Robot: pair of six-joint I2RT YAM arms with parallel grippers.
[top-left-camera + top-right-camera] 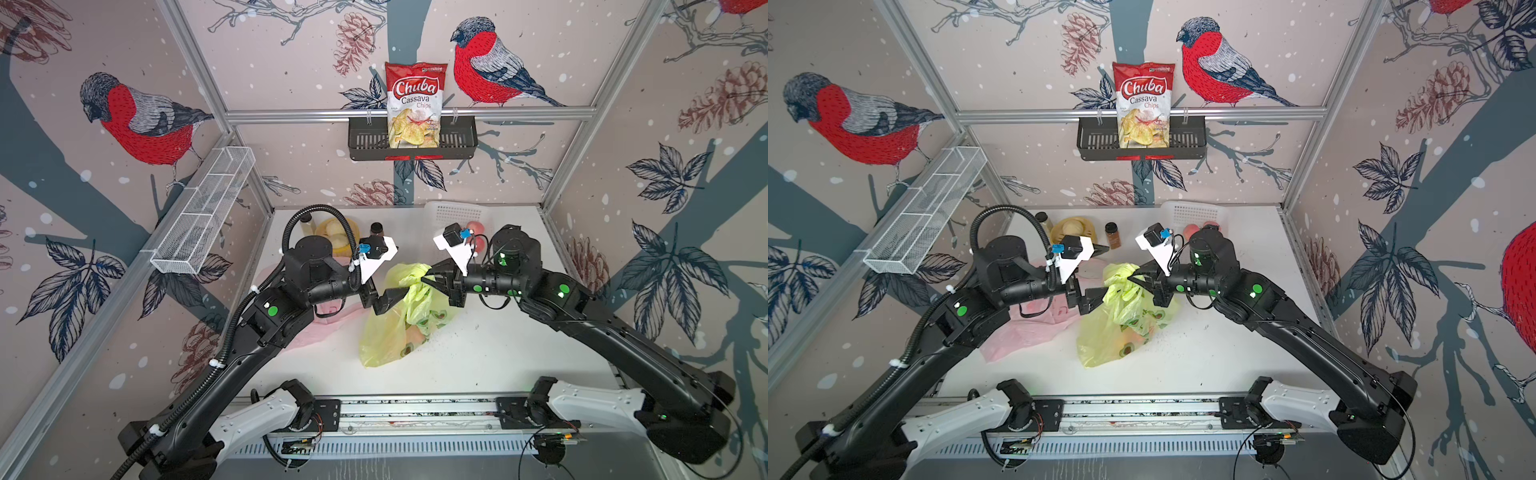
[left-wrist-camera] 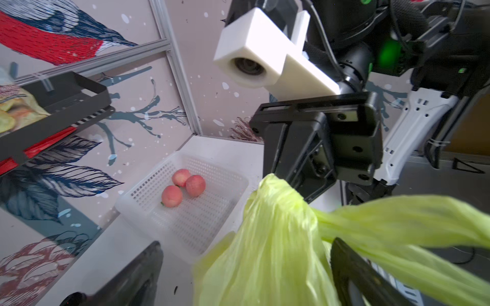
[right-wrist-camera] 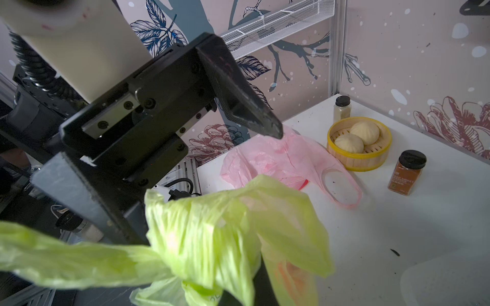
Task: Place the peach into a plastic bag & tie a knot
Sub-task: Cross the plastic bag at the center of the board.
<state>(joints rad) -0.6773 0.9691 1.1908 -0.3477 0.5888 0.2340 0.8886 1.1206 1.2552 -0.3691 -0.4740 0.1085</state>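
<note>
Tabletop: white, boxed in by bird-papered walls; I am watching it in both top views.
Bag: yellow-green, hanging over mid-tabletop, held up off the surface by its neck.
Peach: showing faintly orange through the film, so I am judging it to be inside the bag.
Right fingers: pressing together on the bag's bunched top.
Left fingers: standing spread wide, gripping nothing; a twisted handle is running close by one of them.
Handling: thin, limp, slippery film with a light load; I am expecting it to slump wherever it is unsupported.
Hold: I am aiming for the twisted handle near the neck, not the fruit.
</note>
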